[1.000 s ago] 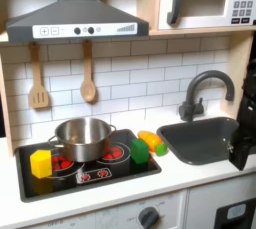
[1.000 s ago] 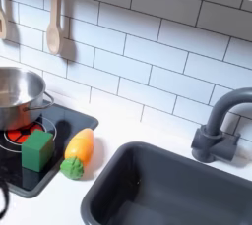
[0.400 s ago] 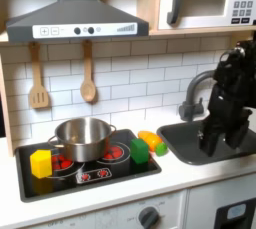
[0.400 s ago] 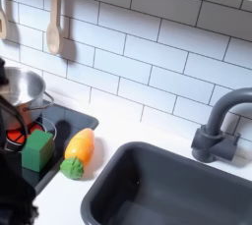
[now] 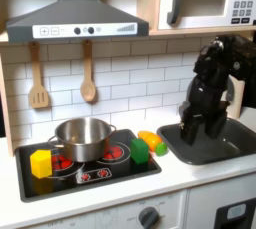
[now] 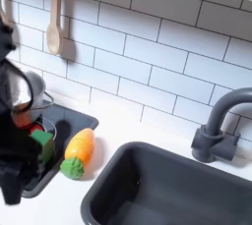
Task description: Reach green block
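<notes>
The green block (image 5: 138, 151) is placed upright on the right edge of the stove (image 5: 100, 173), just beside the toy carrot (image 5: 152, 141). The gripper (image 5: 196, 131) is held above the sink (image 5: 215, 145), away from the block. Its fingers are blurred, but they are apart.

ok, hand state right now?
Hand: open. It hangs over the sink, apart from the green block.

Microwave (image 5: 206, 0) keypad digits are too blurred to read.
</notes>
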`<move>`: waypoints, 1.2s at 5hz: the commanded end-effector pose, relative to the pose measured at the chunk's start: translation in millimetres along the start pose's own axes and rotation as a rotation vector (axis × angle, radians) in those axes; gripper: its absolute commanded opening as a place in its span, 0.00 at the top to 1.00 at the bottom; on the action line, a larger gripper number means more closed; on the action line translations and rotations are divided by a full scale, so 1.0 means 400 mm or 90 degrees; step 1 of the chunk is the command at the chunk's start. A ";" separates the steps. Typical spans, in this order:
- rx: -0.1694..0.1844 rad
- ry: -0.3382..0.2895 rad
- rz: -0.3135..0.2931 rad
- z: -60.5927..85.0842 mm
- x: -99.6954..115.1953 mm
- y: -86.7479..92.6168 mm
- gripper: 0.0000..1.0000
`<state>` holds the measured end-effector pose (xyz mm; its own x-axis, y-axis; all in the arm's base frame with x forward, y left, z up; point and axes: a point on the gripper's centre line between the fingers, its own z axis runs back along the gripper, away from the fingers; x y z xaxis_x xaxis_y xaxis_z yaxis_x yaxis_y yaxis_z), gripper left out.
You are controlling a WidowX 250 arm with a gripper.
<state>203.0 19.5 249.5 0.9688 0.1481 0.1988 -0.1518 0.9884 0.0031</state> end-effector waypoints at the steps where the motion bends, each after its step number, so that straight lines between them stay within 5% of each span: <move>1: 0.017 -0.002 0.017 -0.025 0.085 0.024 0.00; 6: 0.042 0.006 0.038 -0.114 0.259 0.074 0.00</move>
<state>307.6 63.2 225.0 0.9607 0.2028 0.1898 -0.2163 0.9749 0.0531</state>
